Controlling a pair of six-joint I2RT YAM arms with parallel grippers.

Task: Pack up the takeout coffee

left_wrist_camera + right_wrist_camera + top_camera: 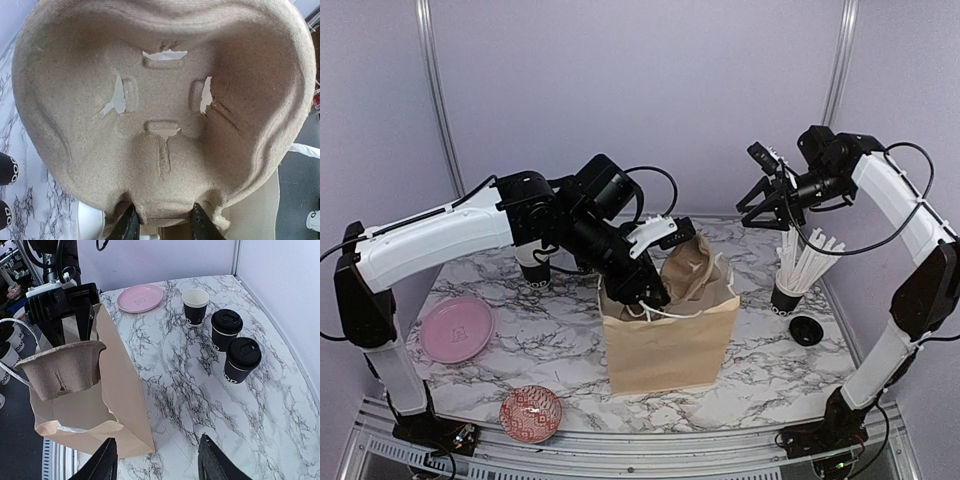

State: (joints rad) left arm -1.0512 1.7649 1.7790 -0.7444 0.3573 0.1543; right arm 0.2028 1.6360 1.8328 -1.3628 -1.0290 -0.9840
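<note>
Three coffee cups (226, 330) stand upright, long axes vertical, grouped at the far left of the table (770, 360) behind the left arm. Two are lidded and one is open-topped. One brown paper bag (670, 345) stands open mid-table. The left gripper (165, 225) is clamped on the rim of one empty pulp carrier (160, 125), tilted at the bag's mouth. The right gripper (160, 460) hangs partly open, holding nothing, above one cup of straws (790, 295) on the right.

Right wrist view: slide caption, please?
Left gripper holds pulp cup carrier at paper bag's mouth; three coffee cups wait beyond.
</note>
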